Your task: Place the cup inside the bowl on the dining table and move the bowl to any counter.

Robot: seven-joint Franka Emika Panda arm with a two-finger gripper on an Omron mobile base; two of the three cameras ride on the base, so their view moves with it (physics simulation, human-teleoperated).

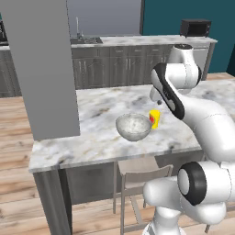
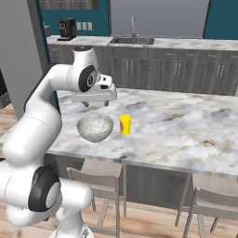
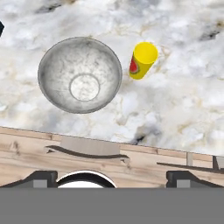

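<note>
Above the bench's near edge, open gripper (image 2: pixel 96 102) hovers empty over bowl and cup.
Cup (image 3: pixel 142 60) stands upright just beside the bowl (image 3: pixel 80 74), at its 2 o'clock in the hand view; coming down off-centre could tip the small cup or knock the glossy bowl toward the edge.

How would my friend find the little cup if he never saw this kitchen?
Look at the big marble table in the middle of the room. Near its front edge sits a grey bowl, and the cup stands upright just beside it, not touching. It is the one bright yellow thing there, with a red patch.
</note>
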